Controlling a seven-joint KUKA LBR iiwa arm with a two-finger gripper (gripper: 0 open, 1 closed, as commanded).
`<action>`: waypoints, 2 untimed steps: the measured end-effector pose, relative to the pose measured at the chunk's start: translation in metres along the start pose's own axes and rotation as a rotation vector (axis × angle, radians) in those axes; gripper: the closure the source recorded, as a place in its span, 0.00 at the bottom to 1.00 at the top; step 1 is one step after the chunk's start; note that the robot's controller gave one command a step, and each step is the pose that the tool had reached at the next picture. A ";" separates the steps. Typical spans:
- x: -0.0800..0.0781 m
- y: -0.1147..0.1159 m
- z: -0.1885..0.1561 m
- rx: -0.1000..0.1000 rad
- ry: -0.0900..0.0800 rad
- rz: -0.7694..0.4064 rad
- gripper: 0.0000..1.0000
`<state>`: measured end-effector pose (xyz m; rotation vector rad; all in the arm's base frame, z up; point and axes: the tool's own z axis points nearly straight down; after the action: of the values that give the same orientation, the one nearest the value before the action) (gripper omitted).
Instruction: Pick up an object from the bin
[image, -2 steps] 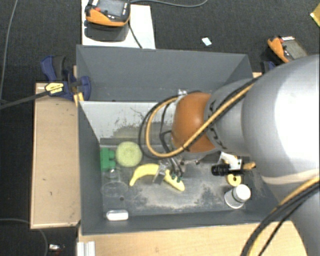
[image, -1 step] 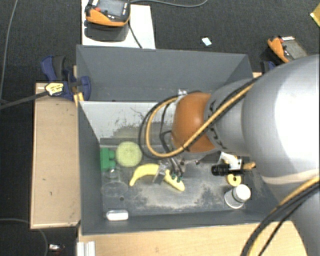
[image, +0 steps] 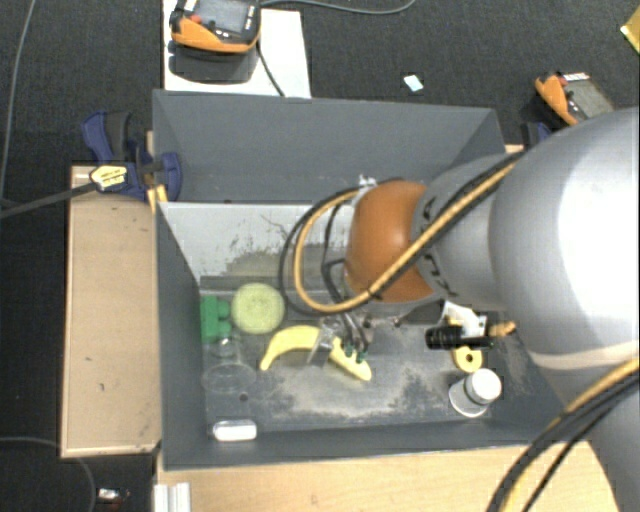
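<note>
Hanging below the orange wrist cover (image: 385, 240), the gripper (image: 350, 348) sits low over the middle of the grey bin (image: 300, 150), right above a small yellow piece (image: 355, 369) and just beside a yellow banana (image: 288, 345); whether the claw is apart or together cannot be told. Left of the banana lie a pale green ball (image: 257, 308) and a green block (image: 213, 318). To the right stands a white-capped bottle (image: 476, 390), any label too small to read.

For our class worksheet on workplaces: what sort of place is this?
Probably a robotics lab: a robot arm reaches into a grey metal bin of small loose things, like a yellow banana and a pale green ball.
</note>
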<state>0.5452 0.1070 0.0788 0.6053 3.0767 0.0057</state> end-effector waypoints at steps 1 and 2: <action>0.001 -0.001 -0.034 0.003 0.005 -0.003 1.00; -0.001 0.000 -0.063 -0.001 -0.001 -0.006 1.00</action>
<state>0.5460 0.1065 0.1422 0.5962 3.0772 0.0063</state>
